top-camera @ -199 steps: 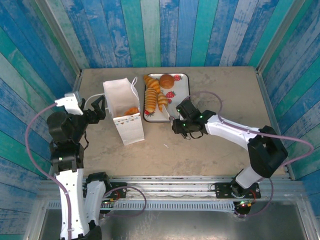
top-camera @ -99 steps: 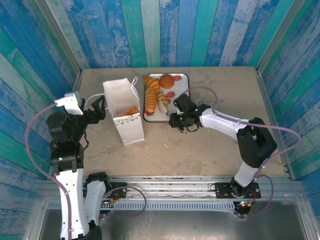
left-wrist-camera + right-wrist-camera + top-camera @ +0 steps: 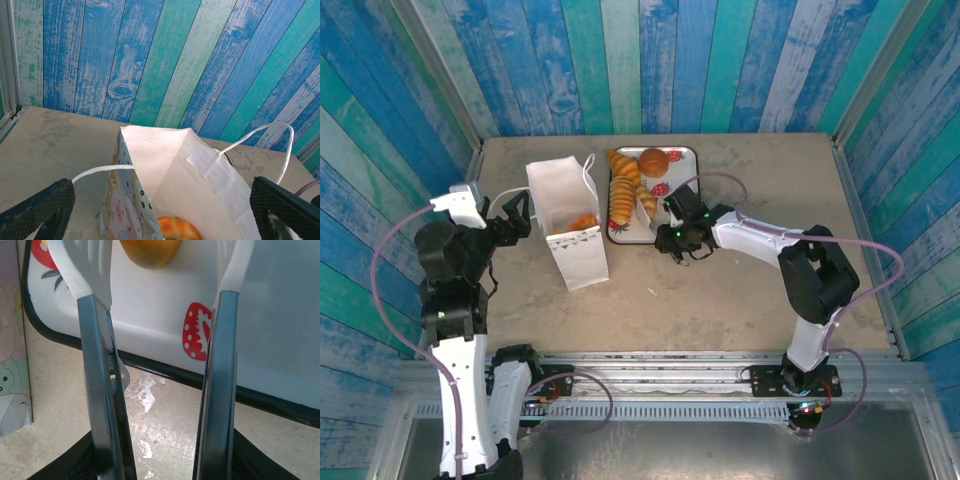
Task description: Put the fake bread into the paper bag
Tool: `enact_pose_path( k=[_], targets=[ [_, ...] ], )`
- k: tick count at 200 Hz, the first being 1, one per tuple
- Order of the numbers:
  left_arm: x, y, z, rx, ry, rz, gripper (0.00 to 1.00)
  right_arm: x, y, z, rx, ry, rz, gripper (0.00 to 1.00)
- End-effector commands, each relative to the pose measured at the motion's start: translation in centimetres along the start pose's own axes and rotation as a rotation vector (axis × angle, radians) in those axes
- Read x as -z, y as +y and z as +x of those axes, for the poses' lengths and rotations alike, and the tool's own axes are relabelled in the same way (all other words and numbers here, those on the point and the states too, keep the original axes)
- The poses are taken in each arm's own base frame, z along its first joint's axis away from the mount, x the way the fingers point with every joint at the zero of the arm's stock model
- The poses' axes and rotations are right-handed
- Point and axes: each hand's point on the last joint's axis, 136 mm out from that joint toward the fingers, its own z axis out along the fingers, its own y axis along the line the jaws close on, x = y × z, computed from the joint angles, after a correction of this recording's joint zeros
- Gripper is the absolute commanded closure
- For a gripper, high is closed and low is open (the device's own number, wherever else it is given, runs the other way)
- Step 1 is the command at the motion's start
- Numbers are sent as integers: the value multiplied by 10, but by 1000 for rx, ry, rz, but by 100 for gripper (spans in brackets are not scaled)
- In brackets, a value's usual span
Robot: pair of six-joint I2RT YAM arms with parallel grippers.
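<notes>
Over in the bag (image 3: 568,235) you've got one bread piece (image 3: 177,230) that I can see. The rest (image 3: 625,185) sits on the tray (image 3: 682,172), so most of the job's left. Your right gripper (image 3: 656,228) hangs part open around a pair of tongs over the tray's near rim, a yellow piece just past their tips. The left gripper (image 3: 517,214) is spread wide beside the bag, holding nothing.
</notes>
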Motion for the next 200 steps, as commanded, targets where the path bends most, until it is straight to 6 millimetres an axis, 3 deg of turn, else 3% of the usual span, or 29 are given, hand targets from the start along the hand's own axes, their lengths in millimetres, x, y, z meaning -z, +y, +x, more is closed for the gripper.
enact_pose_path(
  k=[1,47,111,162,200],
  targets=[
    [2,0,-9,-13,-26,-9,6,-2,7,-9,14,-9,-29,53],
    [3,-1,-12,-9,-32,-11,6,-1,5,-5,13,-5,-23,67],
    [4,-2,-14,-2,-37,-9,6,23,2,-9,8,-59,-7,81],
    [16,13,-29,-3,-74,-135,6,57,4,-13,-11,-136,-16,86],
    [13,5,-35,24,-79,-86,6,96,6,-20,-5,-216,-19,87]
  ],
)
